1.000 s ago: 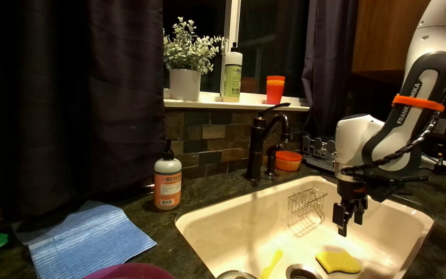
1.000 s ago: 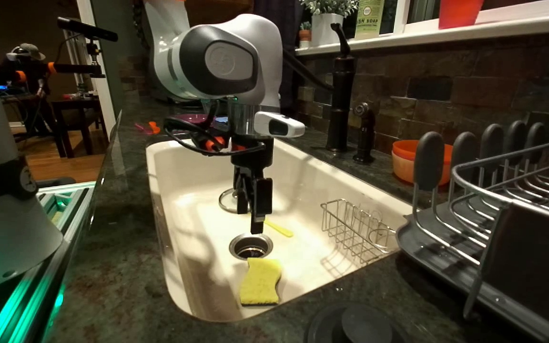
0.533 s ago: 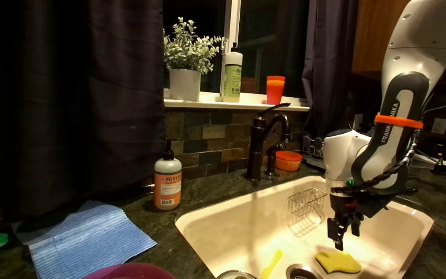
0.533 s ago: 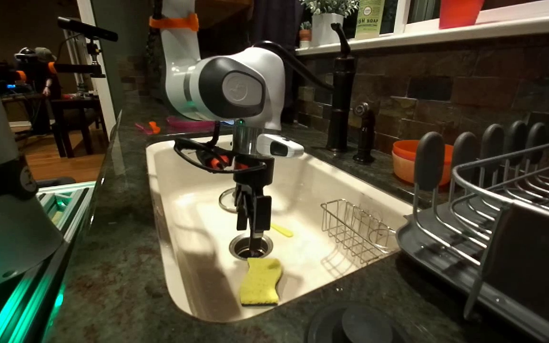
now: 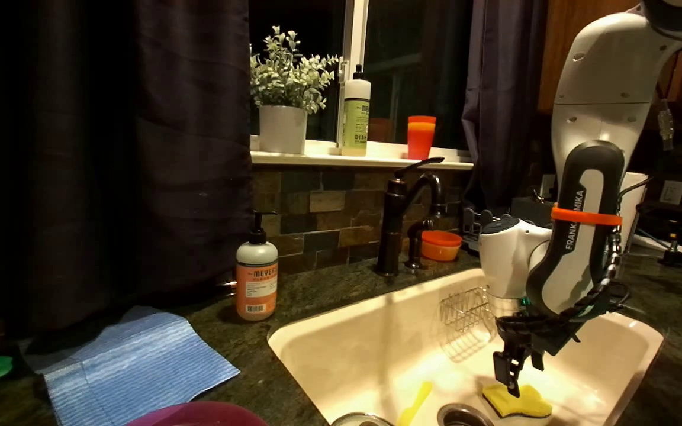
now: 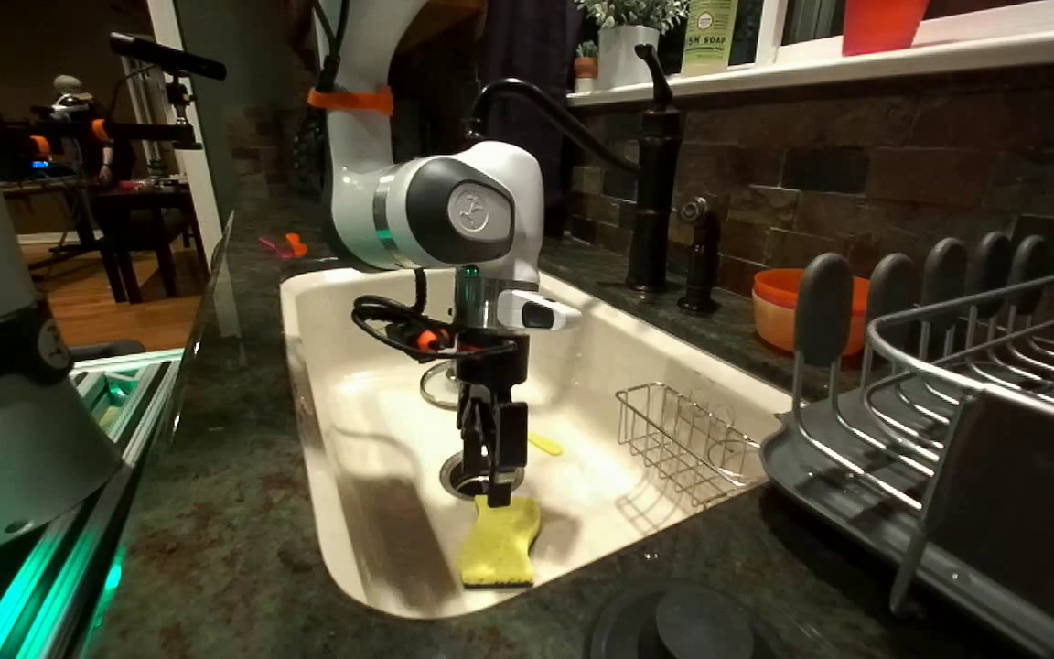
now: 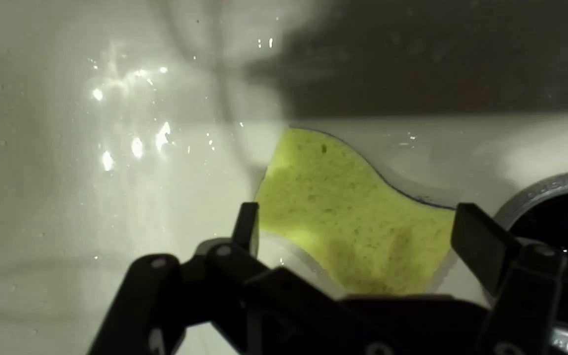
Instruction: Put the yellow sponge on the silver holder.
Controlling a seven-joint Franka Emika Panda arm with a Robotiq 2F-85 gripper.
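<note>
The yellow sponge (image 5: 527, 403) lies flat on the sink floor near the drain; it also shows in an exterior view (image 6: 501, 547) and the wrist view (image 7: 333, 182). My gripper (image 7: 355, 219) is open, with its fingers wide apart above the sponge, one toward each side. In both exterior views the gripper (image 5: 521, 374) (image 6: 500, 480) points down close over the sponge's drain-side end, holding nothing. The silver holder (image 6: 678, 444), a wire caddy, hangs on the sink wall, apart from the gripper. It also shows in an exterior view (image 5: 462, 312), partly behind the arm, and is out of the wrist view.
The sink (image 6: 335, 549) has raised walls around the gripper. The drain (image 7: 545, 197) and a yellow utensil (image 5: 417, 402) are beside the sponge. A dark faucet (image 6: 653, 201) and orange bowl (image 6: 769, 311) stand behind the sink. A grey dish rack (image 6: 856, 458) stands beside the holder.
The gripper has moved down into the sink, closer to the sponge, and slightly toward its drain-side end. It stays open. The sponge and holder have not moved.
</note>
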